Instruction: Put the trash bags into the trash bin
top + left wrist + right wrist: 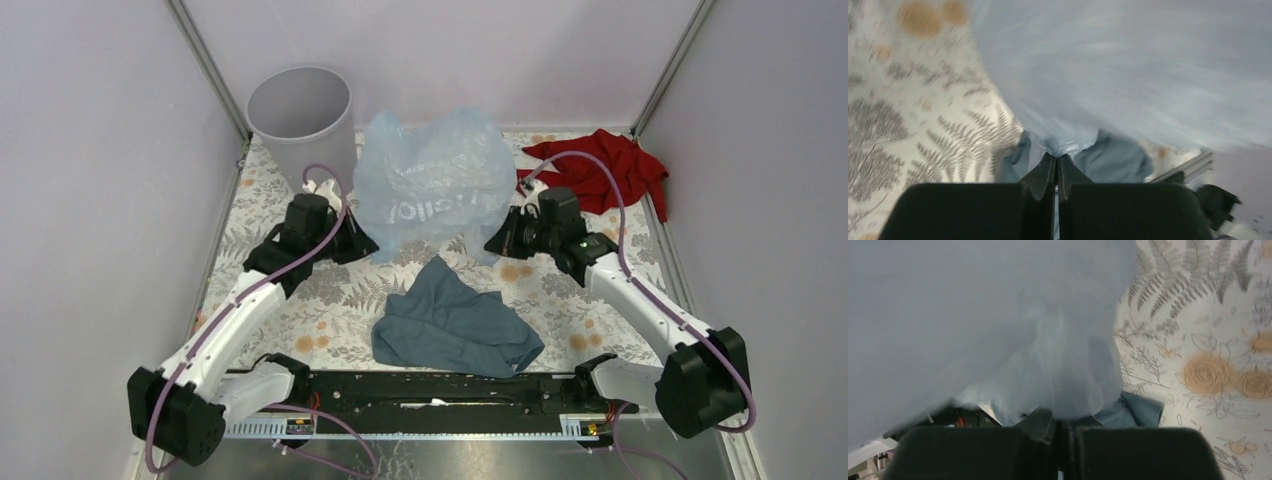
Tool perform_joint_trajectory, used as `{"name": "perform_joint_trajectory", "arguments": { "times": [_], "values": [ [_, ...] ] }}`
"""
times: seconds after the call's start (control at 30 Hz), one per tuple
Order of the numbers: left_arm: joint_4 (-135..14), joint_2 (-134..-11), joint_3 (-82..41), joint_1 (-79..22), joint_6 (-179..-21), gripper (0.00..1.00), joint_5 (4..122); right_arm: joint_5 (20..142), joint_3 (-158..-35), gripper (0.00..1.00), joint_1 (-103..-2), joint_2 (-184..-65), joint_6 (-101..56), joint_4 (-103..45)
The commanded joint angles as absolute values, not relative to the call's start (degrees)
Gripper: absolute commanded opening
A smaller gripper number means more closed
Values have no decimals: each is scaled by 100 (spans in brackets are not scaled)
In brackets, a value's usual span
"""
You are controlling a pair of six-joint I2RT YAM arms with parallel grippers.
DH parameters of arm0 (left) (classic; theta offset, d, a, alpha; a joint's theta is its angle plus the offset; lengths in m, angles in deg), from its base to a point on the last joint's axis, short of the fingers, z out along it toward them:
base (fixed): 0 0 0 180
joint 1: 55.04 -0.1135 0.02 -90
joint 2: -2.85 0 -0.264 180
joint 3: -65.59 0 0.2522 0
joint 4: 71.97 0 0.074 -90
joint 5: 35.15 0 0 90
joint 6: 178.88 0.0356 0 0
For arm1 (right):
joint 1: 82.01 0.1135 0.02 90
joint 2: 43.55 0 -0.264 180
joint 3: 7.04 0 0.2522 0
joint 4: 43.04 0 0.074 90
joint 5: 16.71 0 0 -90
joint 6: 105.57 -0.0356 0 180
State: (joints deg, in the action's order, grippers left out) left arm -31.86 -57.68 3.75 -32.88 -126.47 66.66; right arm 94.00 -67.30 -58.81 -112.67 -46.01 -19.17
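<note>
The left arm (235,310) reaches up from its base at the near left corner and bends in toward the middle of the table (300,320). The right arm (640,300) does the same from the near right corner. The two arms point at each other, with the trash bag (430,185) stretched between them.

The left gripper (352,240) sits at the bag's lower left edge. In the left wrist view its two black fingers (1045,172) are pressed tight together, and a small bunch of the pale blue plastic is pinched at their tips. The right gripper (498,240) sits at the bag's lower right edge. In the right wrist view its fingers (1040,422) are also closed up, and the thin plastic hangs right over their tips, so it has hold of the bag too.

The bag is puffed up and crinkly. It stands off the table in the middle, just to the right of the trash bin (300,115) - not in it. The round grey bin stands upright in the far left corner, with its open top showing.

There are white letters (435,208) on the bag. They show backwards, as if seen through the plastic, and they look like "Hello" - but I cannot be sure. Fainter writing above them is too small to read.

A blue-grey cloth (455,320) lies crumpled on the table in front of the bag. A red cloth (605,165) lies in the far right corner.
</note>
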Motion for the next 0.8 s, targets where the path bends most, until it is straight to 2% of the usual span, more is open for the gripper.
{"name": "perform_joint_trajectory", "arguments": {
  "times": [0.0,0.07,0.3,0.4,0.53,0.67,0.77],
  "values": [
    [-4081,-5108,-965,-3260,-12382,0,7432,9664,-7950,0,-5859,-10801,-4004,-2222],
    [-4189,-5279,-1273,-3091,-12442,0,7642,9951,-8252,0,-5842,-10970,-3815,-2125],
    [-4743,-5808,-1493,-2092,-12803,0,6982,10231,-8616,0,-5277,-11249,-3817,-2471],
    [-4879,-6148,-1739,-1946,-12860,0,6972,10251,-8818,12,-5114,-11314,-3930,-2750],
    [-4915,-6471,-2005,-1825,-12878,0,6827,10598,-8974,18,-5042,-11466,-4032,-3129],
    [-4941,-6651,-2096,-1787,-12909,0,6797,10657,-8771,49,-4961,-11403,-3961,-3353],
    [-4941,-6750,-2183,-1756,-12911,0,6792,10539,-8663,69,-4900,-11353,-3899,-3385]
  ]
}}
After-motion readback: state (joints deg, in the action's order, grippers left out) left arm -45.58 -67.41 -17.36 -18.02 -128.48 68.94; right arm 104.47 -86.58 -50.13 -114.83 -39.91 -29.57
